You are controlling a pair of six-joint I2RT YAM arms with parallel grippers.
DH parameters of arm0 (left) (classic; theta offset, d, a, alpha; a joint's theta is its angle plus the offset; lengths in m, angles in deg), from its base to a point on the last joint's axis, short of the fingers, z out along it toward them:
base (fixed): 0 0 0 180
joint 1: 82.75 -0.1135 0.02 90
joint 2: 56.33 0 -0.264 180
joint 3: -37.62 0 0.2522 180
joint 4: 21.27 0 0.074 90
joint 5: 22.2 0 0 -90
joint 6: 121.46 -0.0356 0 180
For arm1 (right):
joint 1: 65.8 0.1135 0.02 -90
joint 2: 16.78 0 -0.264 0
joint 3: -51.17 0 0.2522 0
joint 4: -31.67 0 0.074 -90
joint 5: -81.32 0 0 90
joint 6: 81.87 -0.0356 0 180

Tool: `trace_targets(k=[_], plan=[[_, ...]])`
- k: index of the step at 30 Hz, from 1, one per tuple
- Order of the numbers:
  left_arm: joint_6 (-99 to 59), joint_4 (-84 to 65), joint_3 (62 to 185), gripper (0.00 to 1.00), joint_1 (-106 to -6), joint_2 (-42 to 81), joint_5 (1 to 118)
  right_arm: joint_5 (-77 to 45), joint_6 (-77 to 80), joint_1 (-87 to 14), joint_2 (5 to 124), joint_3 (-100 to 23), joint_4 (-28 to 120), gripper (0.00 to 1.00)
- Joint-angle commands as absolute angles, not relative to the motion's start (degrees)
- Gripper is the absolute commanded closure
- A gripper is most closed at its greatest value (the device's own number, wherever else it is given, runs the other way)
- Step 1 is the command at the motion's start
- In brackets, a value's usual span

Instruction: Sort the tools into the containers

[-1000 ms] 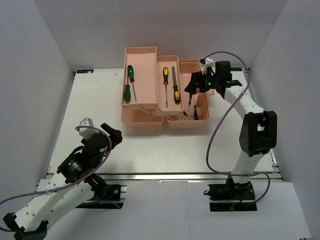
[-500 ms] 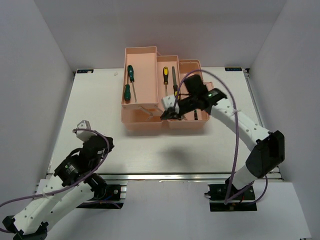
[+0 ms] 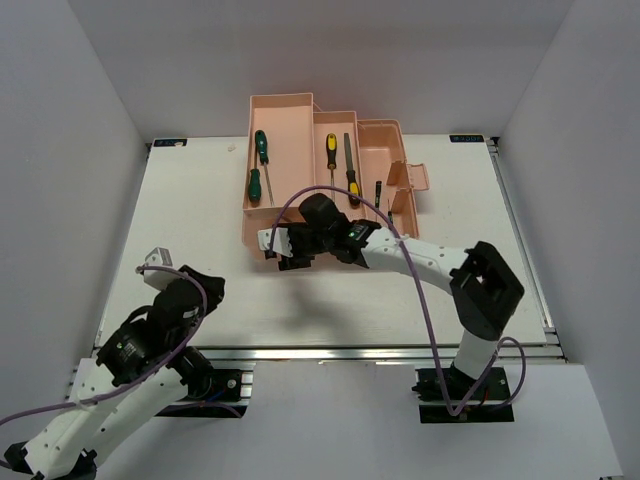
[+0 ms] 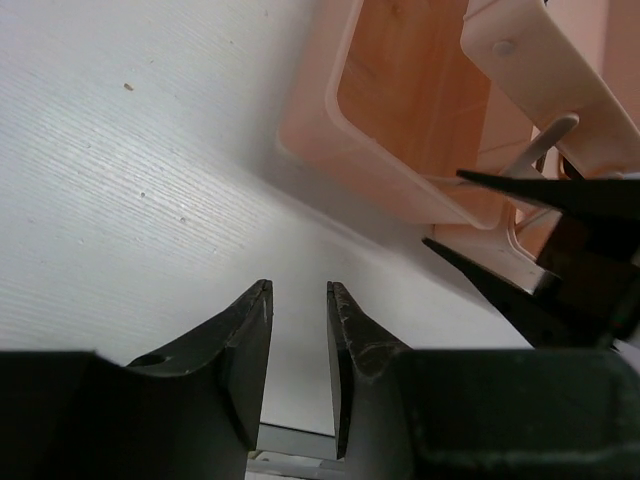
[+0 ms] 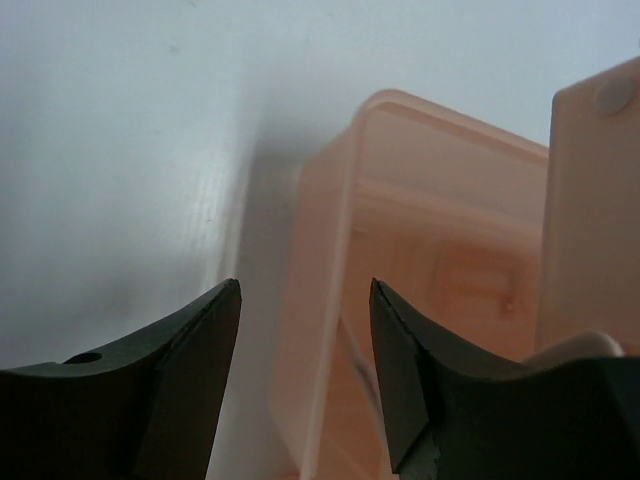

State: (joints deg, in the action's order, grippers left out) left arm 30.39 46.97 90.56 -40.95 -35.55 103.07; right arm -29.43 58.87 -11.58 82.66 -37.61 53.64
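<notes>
Just off the near-left corner of the salmon-pink toolbox: right gripper, jaws moderately apart, nothing between them; contact with the rim not discernible. Nearer the bench's near-left corner, well apart from the toolbox: left gripper, jaws at a narrow gap, empty, aimed at the box's near-left compartment. Toolbox at the far middle of the bench, translucent, trays fanned open, lid tipped out to the right. In the left tray: two green-and-black screwdrivers, lying lengthwise, one nearer than the other. In the middle tray: a yellow-and-black screwdriver and a file with a yellow-and-black handle, roughly side by side. In the right compartment: two small thin precision screwdrivers. All tools farther back than the right gripper.
</notes>
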Motion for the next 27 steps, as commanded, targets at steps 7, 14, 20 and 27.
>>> trace_targets(k=[7,14,20,27], plan=[[34.46,50.23,90.22,0.60,-41.01,-38.93,103.04,-12.40,57.26,-7.00,89.74,-39.67,38.96,0.34],[35.60,53.31,90.49,0.58,-41.01,-40.94,102.69,-6.84,58.05,-5.59,95.19,-42.57,38.49,0.47],[35.52,49.28,87.07,0.55,-41.01,-41.56,97.88,-7.71,56.13,-5.59,93.62,-42.92,40.33,0.99],[34.38,40.05,82.05,0.56,-41.01,-33.40,90.22,-9.63,46.91,-5.68,84.66,-44.15,41.75,1.00]])
